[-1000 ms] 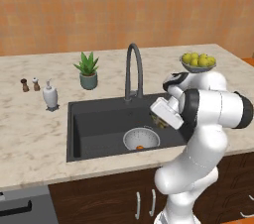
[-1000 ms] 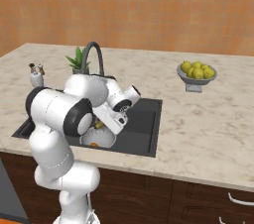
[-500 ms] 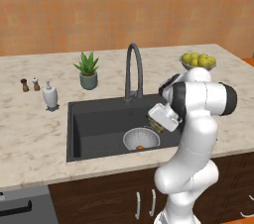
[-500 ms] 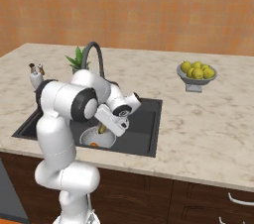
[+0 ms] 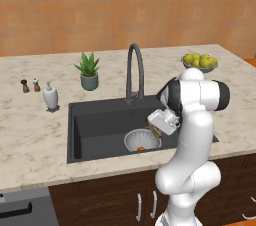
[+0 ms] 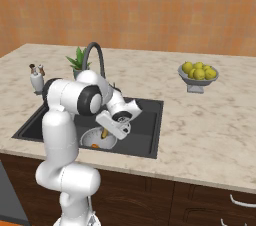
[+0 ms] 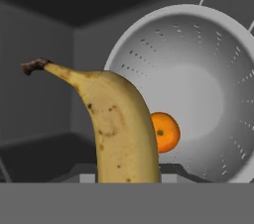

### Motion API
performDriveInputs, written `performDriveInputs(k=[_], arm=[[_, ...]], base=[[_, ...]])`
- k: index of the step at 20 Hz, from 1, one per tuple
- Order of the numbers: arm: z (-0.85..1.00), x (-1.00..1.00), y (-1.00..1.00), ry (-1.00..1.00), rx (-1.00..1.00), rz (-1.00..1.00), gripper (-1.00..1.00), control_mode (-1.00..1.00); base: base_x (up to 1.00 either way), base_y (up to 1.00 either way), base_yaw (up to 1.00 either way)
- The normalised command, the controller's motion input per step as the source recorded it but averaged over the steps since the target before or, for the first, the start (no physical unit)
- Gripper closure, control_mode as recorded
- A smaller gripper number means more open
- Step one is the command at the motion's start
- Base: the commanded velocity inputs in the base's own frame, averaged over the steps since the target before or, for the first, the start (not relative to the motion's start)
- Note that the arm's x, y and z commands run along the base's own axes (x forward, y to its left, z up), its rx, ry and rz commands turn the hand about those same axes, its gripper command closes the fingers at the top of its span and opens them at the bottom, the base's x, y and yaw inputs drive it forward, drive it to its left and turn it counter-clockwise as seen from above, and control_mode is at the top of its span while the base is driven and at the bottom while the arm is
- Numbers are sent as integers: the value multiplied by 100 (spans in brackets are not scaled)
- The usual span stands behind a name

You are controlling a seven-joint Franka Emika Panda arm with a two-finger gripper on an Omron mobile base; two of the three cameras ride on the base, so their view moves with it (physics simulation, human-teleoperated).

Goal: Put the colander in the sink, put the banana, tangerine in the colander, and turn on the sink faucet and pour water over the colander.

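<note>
Between my fingers I grip the banana (image 7: 121,129), yellow with brown specks, its dark stem tip pointing to ten o'clock in the hand view. Just past it, at three o'clock, the tangerine (image 7: 163,132) rests on the floor of the silver colander (image 7: 198,69), which sits in the dark grey sink (image 5: 95,125). From the left base view my gripper (image 5: 158,131) hangs over the colander's rim at its one to two o'clock, the gooseneck sink faucet (image 5: 134,70) stands at twelve o'clock, and a bowl of yellow-green fruit (image 5: 199,62) sits at two o'clock.
</note>
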Motion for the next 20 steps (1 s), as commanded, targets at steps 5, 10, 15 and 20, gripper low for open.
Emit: performDriveInputs(k=[5, 10, 15, 20], arm=[[-25, 2, 17, -8, -2, 0, 100, -100], [-32, 8, 19, -7, -6, 0, 100, -100], [-30, 22, 22, -4, -7, 0, 100, -100], [-28, 21, 13, -3, -8, 0, 100, -100]], base=[[0, 0, 0], [0, 0, 0], [0, 0, 0], [0, 0, 0]])
